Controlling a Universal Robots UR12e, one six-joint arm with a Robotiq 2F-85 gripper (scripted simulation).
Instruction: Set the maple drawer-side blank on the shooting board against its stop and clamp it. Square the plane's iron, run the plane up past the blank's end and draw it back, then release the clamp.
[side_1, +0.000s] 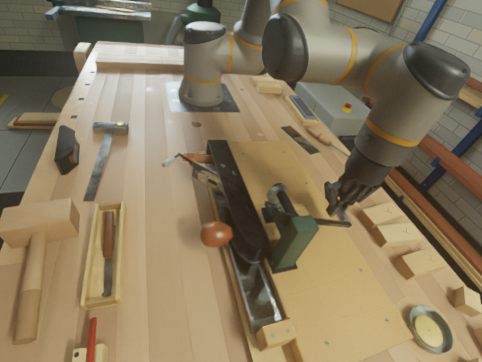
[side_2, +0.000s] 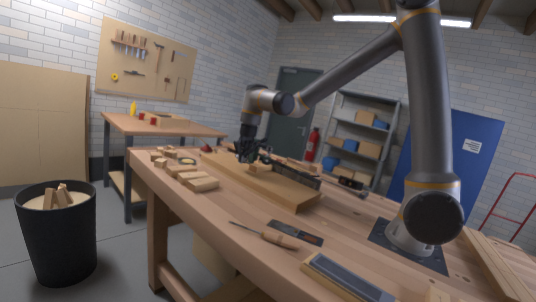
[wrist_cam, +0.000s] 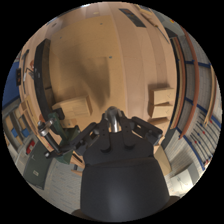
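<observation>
The maple blank is partly hidden behind the green toggle clamp in the side camera and lies on the shooting board under the clamp. The clamp's metal handle sticks out to the right, and its end is held in my closed gripper, which stands just right of the clamp. The long black plane, with a round brown knob, lies in the track along the board's left edge. A small wooden stop sits at the near end of the track.
Several wooden blocks lie just right of the board near the bench's right edge. A round tin sits at the near right. A mallet, a chisel in a tray and a square lie on the left of the bench.
</observation>
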